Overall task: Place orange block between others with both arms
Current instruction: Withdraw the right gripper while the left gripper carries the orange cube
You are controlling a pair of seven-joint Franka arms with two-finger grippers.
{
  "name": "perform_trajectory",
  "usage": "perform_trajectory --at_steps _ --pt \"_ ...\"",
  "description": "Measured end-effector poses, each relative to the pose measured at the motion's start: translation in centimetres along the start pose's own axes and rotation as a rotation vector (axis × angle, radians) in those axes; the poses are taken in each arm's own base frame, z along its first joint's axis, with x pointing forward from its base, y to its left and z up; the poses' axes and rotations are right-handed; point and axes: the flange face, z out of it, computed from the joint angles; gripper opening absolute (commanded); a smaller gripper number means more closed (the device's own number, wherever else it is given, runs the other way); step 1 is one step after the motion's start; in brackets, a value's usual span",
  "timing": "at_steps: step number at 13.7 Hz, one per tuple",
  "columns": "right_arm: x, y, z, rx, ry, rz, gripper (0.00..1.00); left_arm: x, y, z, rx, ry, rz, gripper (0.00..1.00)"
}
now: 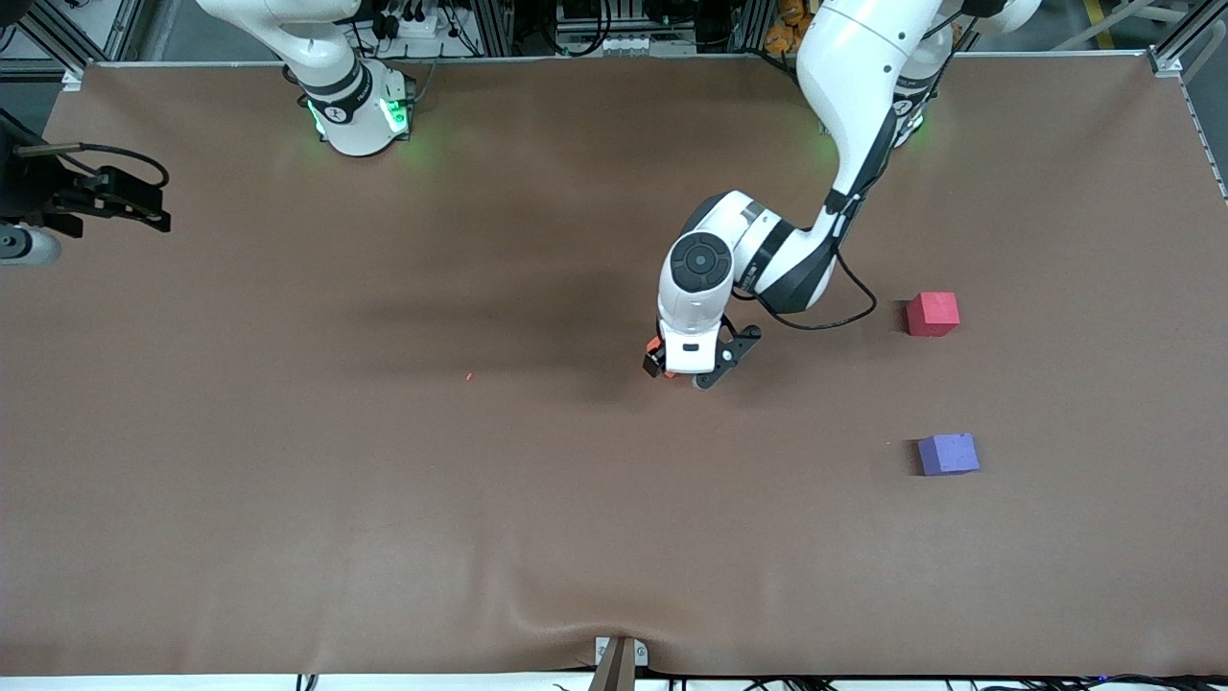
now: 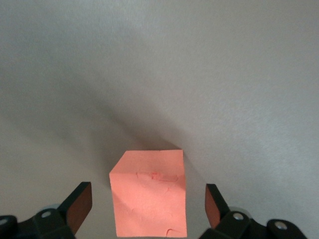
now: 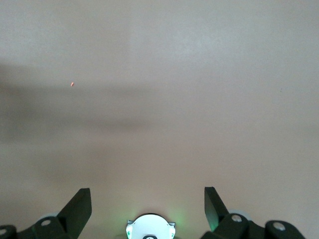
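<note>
One orange block (image 2: 149, 191) sits on the brown bench (image 1: 384, 499) near the middle, with the left gripper (image 1: 686, 369) down around it. In the left wrist view the block lies between the two spread fingers (image 2: 77, 204), with a gap on each side (no pad touches it). In the front view only a sliver of orange shows under the wrist.

There are two other cubes, both toward the left arm's end of the bench and well apart from the orange one: one pinkish-red cube (image 1: 932, 314) and one purple cube (image 1: 948, 454), the purple nearer the front camera.

A tiny orange speck (image 1: 469, 376) lies toward the right arm's end.

The right gripper (image 3: 148, 206) waits spread wide and empty, above bare bench.
</note>
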Motion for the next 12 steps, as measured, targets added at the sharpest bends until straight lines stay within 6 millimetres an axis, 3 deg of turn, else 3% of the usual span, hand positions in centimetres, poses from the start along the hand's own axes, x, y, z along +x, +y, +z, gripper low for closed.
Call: perform_trajectory --at_steps 3,4,7,10,12 --pt "0.3 0.3 0.3 0.000 0.009 0.002 1.00 -0.4 0.2 1.2 -0.011 0.002 -0.004 1.00" --pt "0.2 0.4 0.3 0.000 0.009 0.004 1.00 -0.4 0.3 1.5 -0.018 0.002 -0.008 0.80" --pt "0.1 2.2 0.3 0.004 0.009 0.035 1.00 -0.3 0.3 2.2 -0.016 0.002 -0.015 0.00" --pt "0.1 2.6 0.4 0.005 0.007 0.041 1.00 0.7 0.3 1.9 -0.023 0.005 -0.019 0.00" --pt "0.1 2.5 0.5 0.005 0.006 0.040 1.00 4.1 0.1 0.8 -0.039 0.013 -0.011 0.00"
